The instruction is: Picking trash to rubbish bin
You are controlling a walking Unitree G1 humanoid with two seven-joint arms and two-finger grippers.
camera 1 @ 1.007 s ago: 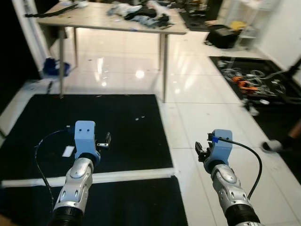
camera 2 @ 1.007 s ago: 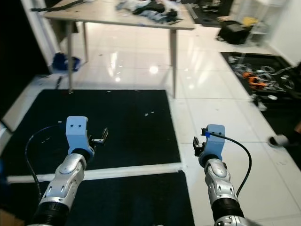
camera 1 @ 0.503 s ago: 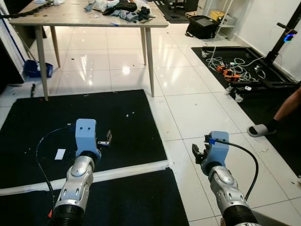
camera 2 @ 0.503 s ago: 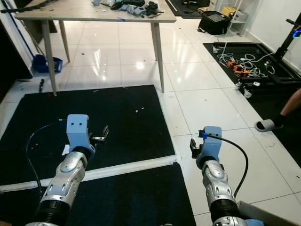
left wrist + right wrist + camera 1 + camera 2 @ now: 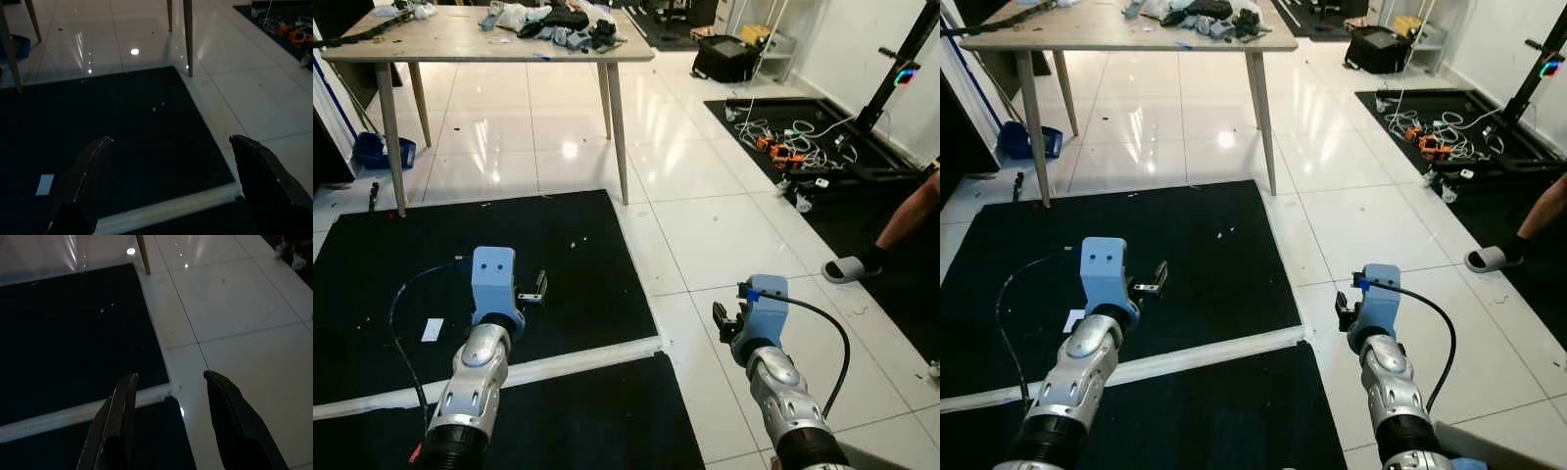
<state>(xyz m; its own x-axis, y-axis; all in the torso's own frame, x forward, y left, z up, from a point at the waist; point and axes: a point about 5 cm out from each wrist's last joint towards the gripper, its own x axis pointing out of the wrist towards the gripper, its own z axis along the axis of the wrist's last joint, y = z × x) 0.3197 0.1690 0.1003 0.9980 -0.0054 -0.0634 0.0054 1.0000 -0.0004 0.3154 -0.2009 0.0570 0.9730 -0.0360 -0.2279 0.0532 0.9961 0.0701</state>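
Trash in reach amounts to a small white paper scrap (image 5: pixel 432 329) lying flat on the black floor mat (image 5: pixel 578 245), left of the mat's middle, untouched. Left gripper (image 5: pixel 168 183) hangs above the mat with both black fingers spread wide, empty, the scrap just beside its left finger (image 5: pixel 93 176). Right gripper (image 5: pixel 168 418) hovers over the mat's right edge and the white tape strip (image 5: pixel 578 362), fingers likewise parted, holding nothing. Judged: both arms are held forward and ready while a target is chosen. Head views add a light wooden table (image 5: pixel 460 41) strewn with clutter and a person's sandalled foot (image 5: pixel 847 268); no rubbish bin can be identified.
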